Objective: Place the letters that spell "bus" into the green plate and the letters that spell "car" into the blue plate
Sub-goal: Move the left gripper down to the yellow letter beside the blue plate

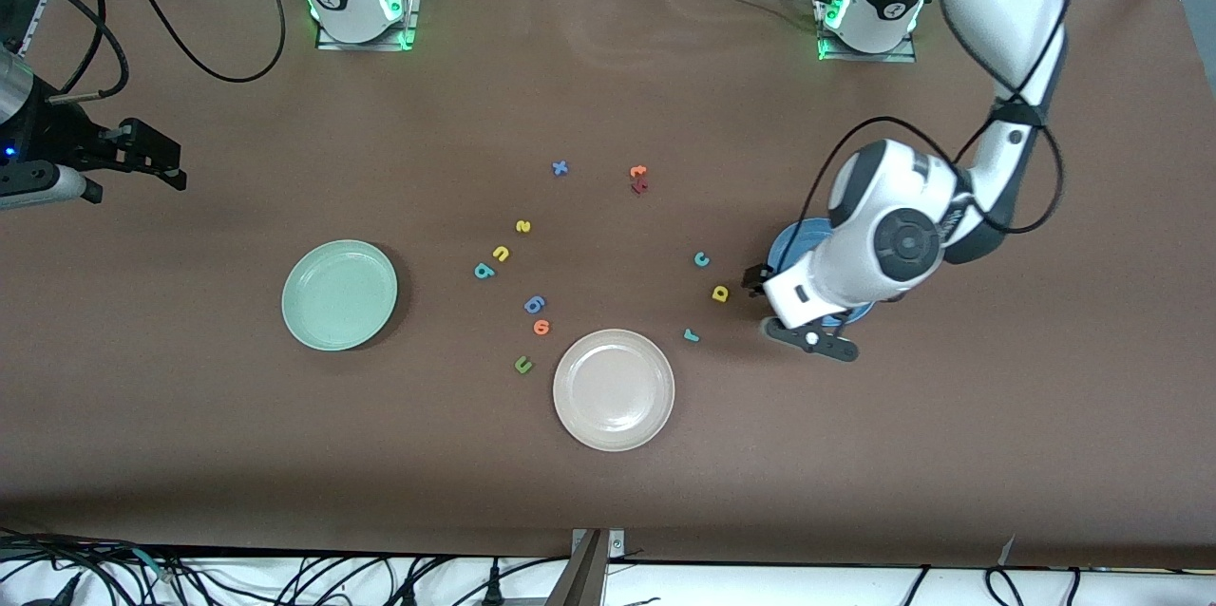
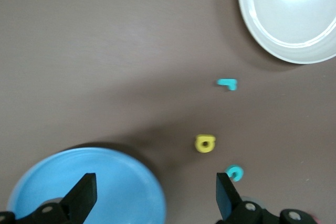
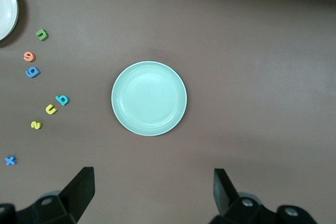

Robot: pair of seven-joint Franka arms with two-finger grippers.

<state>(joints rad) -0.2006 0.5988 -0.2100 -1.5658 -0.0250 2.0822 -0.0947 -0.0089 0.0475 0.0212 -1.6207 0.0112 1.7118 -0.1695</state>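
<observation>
Lying flat on the brown desk (image 1: 950, 454), the small foam letters are scattered between three round, shallow-rimmed plates. The teal "b" (image 1: 484, 271), yellow "u" (image 1: 501, 254) and yellow "s" (image 1: 522, 227) form a short slanting row that climbs away from the front camera, between the green plate (image 1: 339, 294) and the middle of the desk. The green plate, pale mint and smooth, holds nothing. The teal "c" (image 1: 701, 258), yellow "a" (image 1: 720, 293) and teal "r" (image 1: 691, 335) lie in a loose line running toward the front camera, just beside the blue plate (image 1: 793, 245); which way each faces is too small to tell. The blue plate is largely covered by the left arm, and the part that shows is bare. The beige-white plate (image 1: 614, 389) sits nearest the front camera and is also bare.

The left claw (image 2: 152, 195) hangs over the desk at the blue plate's rim, near the "a" and "c", fingers spread wide with nothing between them. The right claw (image 3: 152, 192) waits high at the right arm's end of the desk, its fingers also wide apart and holding nothing.
</observation>
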